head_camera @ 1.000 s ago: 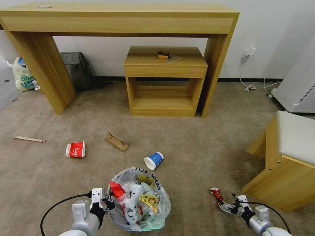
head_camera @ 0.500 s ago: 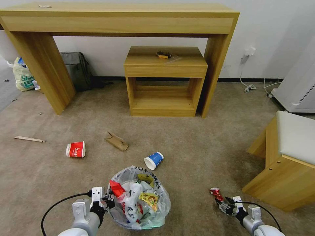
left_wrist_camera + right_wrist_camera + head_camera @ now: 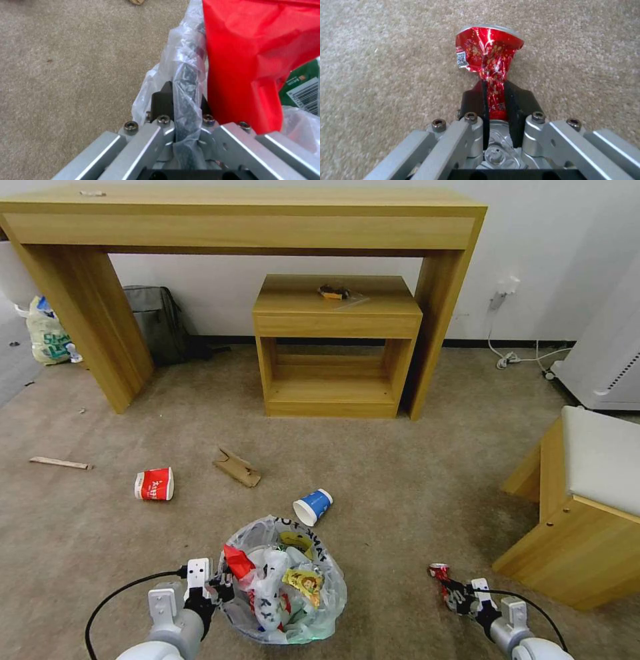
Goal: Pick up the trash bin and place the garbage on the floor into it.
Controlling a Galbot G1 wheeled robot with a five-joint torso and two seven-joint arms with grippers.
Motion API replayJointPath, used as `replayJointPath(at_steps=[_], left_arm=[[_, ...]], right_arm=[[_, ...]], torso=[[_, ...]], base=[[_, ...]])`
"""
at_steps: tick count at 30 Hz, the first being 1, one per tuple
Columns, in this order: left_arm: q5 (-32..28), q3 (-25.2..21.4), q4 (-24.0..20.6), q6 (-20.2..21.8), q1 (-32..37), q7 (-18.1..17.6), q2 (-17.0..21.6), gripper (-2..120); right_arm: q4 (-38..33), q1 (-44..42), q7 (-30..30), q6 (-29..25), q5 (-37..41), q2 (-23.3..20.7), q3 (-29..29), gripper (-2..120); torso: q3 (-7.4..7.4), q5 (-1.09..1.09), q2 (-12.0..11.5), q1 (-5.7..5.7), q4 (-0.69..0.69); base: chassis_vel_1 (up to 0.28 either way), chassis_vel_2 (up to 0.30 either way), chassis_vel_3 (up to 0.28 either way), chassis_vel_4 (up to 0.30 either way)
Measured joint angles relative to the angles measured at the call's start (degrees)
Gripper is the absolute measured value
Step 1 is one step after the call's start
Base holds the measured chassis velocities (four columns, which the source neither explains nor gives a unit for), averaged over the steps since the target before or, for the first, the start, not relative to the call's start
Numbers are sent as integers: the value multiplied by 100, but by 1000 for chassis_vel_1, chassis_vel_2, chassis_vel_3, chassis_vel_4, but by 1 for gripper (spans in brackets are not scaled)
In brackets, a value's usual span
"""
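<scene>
The trash bin [image 3: 287,587], lined with a crinkly clear bag and full of wrappers, hangs low at the front centre. My left gripper [image 3: 223,588] is shut on its left rim; the left wrist view shows the bin rim and bag [image 3: 186,82] pinched between the black pads, beside a red wrapper [image 3: 246,50]. My right gripper [image 3: 453,595] at the front right is closing on a crushed red can [image 3: 440,575], its squashed waist [image 3: 493,82] between the fingers above the beige floor [image 3: 400,473]. Other garbage lies on the carpet: a blue cup [image 3: 313,506], a red cup [image 3: 154,484], a cardboard scrap [image 3: 237,467], a stick [image 3: 59,463].
A tall wooden desk [image 3: 240,220] spans the back with a low wooden shelf unit [image 3: 333,347] under it. A grey backpack [image 3: 157,323] and a printed bag [image 3: 45,337] sit at the back left. A padded wooden stool [image 3: 587,500] stands close on the right. Cables [image 3: 520,357] trail by the wall.
My right gripper has come down a little onto the crushed can. The bin and left gripper have barely moved.
</scene>
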State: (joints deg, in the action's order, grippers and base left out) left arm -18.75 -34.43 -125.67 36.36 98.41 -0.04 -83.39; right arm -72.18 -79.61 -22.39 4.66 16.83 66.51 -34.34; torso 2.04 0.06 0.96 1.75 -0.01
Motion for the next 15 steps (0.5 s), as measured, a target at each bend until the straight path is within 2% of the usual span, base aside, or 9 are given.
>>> replayJointPath(at_steps=[4,7,8,15], left_arm=[[1,8,0,2,-11,-1,6,0],[2,13,0,6,-25,-2,16,0],[3,15,1,12,-34,-2,24,0],[1,16,23,55,-120,-3,81,0]], right_arm=[[-358,-90,22,-11,-18,-18,-149,10],[-611,-141,40,-17,-33,-44,-243,6],[-766,-165,62,-18,-40,-62,-301,0],[-1659,-237,86,6,-85,-200,-514,0]], torso=[[0,-5,0,0,-1],[0,-4,0,0,0],[0,-4,0,0,0],[0,-6,0,0,0]], base=[[0,0,0,0],[0,0,0,0],[0,0,0,0],[0,0,0,0]])
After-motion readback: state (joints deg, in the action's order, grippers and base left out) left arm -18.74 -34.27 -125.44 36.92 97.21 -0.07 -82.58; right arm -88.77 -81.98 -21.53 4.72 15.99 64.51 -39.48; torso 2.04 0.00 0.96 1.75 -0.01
